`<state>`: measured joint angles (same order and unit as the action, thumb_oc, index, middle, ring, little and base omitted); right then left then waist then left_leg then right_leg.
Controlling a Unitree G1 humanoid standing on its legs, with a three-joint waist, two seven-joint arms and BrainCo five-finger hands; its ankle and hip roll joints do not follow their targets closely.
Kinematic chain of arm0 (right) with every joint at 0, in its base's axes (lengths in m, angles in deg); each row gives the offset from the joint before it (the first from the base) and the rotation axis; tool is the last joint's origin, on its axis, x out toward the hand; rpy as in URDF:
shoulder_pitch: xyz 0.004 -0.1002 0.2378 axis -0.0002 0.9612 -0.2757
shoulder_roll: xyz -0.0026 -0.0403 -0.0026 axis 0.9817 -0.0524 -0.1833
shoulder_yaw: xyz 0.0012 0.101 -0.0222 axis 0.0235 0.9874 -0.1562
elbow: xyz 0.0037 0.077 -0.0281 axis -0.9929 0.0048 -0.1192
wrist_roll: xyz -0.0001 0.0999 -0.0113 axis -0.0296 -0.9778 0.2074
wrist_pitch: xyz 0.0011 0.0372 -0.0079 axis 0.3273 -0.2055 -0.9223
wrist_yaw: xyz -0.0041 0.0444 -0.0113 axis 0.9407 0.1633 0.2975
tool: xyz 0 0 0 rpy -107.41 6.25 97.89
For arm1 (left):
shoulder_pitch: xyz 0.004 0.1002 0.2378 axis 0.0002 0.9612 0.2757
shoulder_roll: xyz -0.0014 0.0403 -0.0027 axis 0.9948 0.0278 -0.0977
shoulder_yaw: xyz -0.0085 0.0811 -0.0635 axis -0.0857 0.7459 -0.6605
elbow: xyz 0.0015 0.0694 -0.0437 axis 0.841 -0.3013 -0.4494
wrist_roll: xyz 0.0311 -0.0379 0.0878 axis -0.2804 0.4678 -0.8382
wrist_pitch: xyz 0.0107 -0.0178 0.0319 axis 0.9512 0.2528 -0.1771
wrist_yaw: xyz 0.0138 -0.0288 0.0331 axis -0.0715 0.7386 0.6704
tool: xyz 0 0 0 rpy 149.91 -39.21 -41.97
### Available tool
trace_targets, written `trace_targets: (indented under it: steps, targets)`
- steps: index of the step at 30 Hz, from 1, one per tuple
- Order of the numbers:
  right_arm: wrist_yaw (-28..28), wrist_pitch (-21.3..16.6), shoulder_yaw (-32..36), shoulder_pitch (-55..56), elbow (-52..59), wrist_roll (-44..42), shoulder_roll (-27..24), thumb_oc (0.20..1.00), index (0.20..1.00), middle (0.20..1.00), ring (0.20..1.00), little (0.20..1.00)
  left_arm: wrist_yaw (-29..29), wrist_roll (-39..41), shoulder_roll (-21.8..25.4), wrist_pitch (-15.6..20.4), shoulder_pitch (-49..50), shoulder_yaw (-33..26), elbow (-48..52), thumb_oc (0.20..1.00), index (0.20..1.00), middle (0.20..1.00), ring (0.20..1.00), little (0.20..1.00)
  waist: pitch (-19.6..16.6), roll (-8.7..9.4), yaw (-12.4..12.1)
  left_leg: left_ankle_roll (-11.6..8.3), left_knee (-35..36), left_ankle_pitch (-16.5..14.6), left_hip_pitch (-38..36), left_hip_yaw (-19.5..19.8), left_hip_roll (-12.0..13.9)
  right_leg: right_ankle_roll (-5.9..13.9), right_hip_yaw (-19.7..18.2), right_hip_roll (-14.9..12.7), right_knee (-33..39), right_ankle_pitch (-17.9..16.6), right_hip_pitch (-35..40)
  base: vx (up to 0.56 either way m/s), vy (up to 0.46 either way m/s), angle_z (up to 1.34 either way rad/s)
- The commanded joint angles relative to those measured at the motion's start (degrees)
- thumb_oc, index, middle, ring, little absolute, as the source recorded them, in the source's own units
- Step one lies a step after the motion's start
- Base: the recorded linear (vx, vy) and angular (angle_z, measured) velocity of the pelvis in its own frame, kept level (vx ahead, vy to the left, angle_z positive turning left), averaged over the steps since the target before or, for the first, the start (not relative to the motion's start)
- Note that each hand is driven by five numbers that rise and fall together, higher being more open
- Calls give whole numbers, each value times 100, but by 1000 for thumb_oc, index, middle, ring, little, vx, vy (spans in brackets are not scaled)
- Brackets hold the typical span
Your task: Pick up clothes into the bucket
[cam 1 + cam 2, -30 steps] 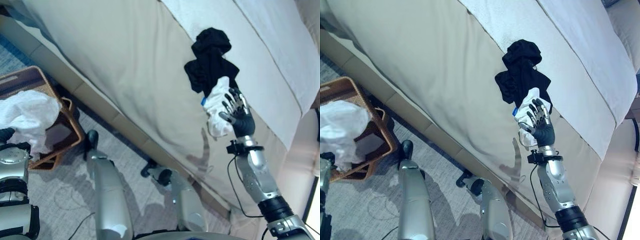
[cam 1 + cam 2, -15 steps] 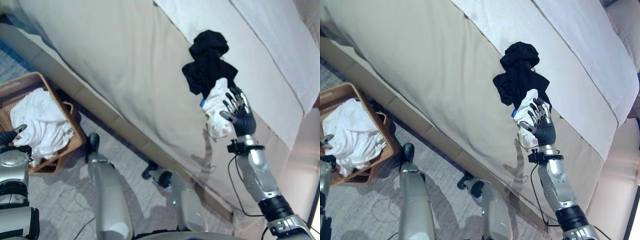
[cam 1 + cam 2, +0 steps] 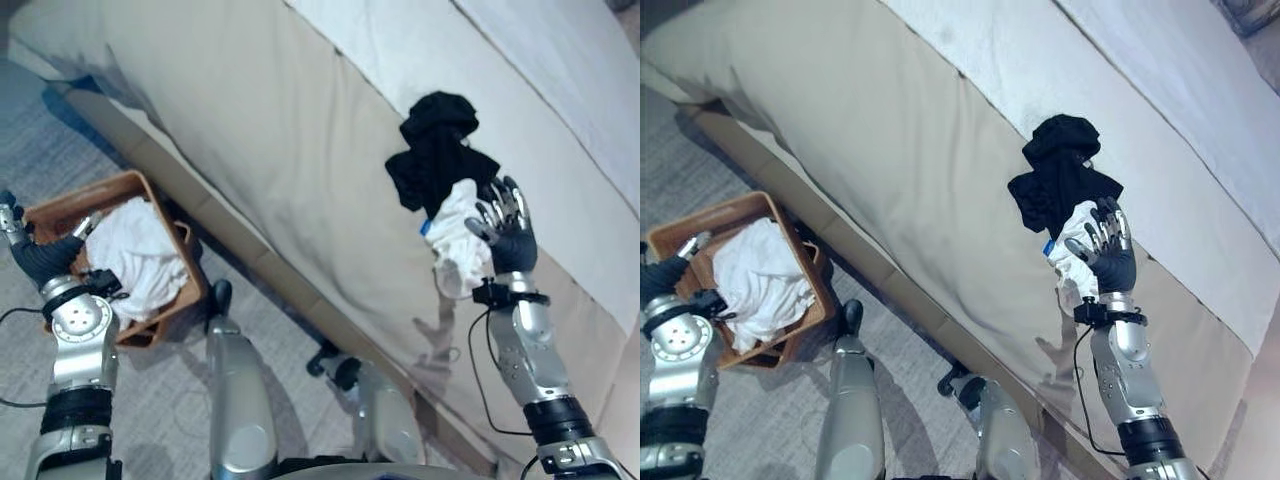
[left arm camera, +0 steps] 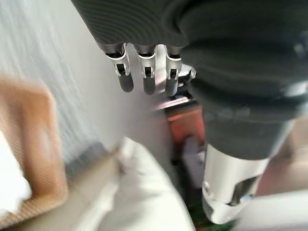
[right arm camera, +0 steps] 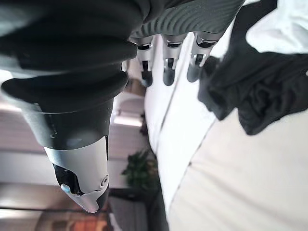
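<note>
Left eye view: white garment (image 3: pixel 456 240) touching spread right hand (image 3: pixel 508 238).

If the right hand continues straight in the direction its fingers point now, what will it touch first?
Most likely the bed beyond the black garment. The right hand, fingers open, points past the garment, to its right, with the white cloth right beside the palm. Depth is unclear, so it may brush the white cloth first.

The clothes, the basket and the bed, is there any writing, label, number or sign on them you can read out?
None can be read.
White garment by the right hand: a small blue tag at its edge, too small to read.
Black garment: no print visible.
Basket with the white cloth by the left hand: no label visible.
Bed: plain.
</note>
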<state>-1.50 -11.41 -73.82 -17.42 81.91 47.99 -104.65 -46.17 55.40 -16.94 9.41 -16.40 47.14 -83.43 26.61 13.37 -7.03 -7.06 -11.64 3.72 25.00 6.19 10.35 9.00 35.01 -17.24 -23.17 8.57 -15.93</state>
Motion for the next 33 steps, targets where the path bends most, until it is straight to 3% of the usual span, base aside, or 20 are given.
trace_targets:
  steps: [1,5,12,20,22,28,30,32,33]
  targets:
    - [186,149,385,-145,-195,850,-194,1000,1000,1000,1000,1000,653,347,-239,406,-194,313,341,1000,1000,1000,1000,1000,-505,-197,130,172,-142,-424,-400,-265,-131,477,-126,-370,860,-1244,680,43,47,-5]
    - [203,310,258,-269,-393,1279,-280,1000,1000,1000,1000,1000,894,208,-327,305,-233,627,525,1000,1000,1000,1000,1000,-637,-313,198,177,115,-360,-727,-407,-161,486,-203,-386,1066,-1296,877,36,35,-5]
    - [176,557,-126,-661,-816,1800,-144,1000,1000,1000,1000,1000,1627,541,-689,174,-154,1377,671,1000,1000,1000,1000,1000,-1123,-540,583,185,412,-386,-1384,-835,-200,505,-575,-310,1616,-1426,1229,56,18,-28]
    - [354,743,-221,-839,-1067,2383,-167,1000,1000,1000,1000,1000,2080,608,-830,-69,77,1940,582,1000,1000,1000,1000,1000,-1387,-713,866,203,402,-482,-1788,-1107,-144,456,-1046,-243,1647,-1326,1319,73,-47,-33]
    - [522,886,-171,-860,-1190,2798,-228,1000,1000,1000,1000,1000,2168,679,-944,-178,181,2081,507,1000,1000,1000,1000,1000,-1426,-805,968,145,458,-444,-1915,-1159,-39,392,-1182,-139,1624,-1215,1335,35,-138,-20]
    - [803,1016,-213,-1014,-1561,2921,-202,1000,1000,1000,1000,1000,2209,746,-1146,-292,309,2219,251,1000,1000,1000,1000,1000,-1485,-977,1069,-23,438,-280,-2106,-1271,305,166,-1437,246,1642,-927,1403,13,-147,-19]
    - [893,1021,-382,-1252,-1809,2904,-180,1000,1000,1000,1000,1000,2179,799,-1194,-273,394,2196,244,1000,1000,1000,1000,1000,-1382,-1012,1000,-73,-149,-242,-2072,-1141,423,40,-1672,437,1617,-828,1436,3,-131,-28]
    - [923,1018,-500,-1433,-1957,2860,-150,1000,1000,1000,1000,1000,2154,858,-1236,-262,429,2194,264,1000,1000,1000,1000,1000,-1305,-1020,939,-91,-464,-162,-1981,-921,357,-12,-1795,483,1608,-845,1416,-33,-45,-53]
    - [939,1081,-705,-1708,-2183,2873,-104,1000,1000,1000,1000,1000,2114,1026,-1356,-274,486,2221,263,1000,1000,1000,1000,1000,-1199,-1045,822,-162,-527,-73,-1890,-592,243,9,-1926,489,1657,-843,1428,-24,11,-96]
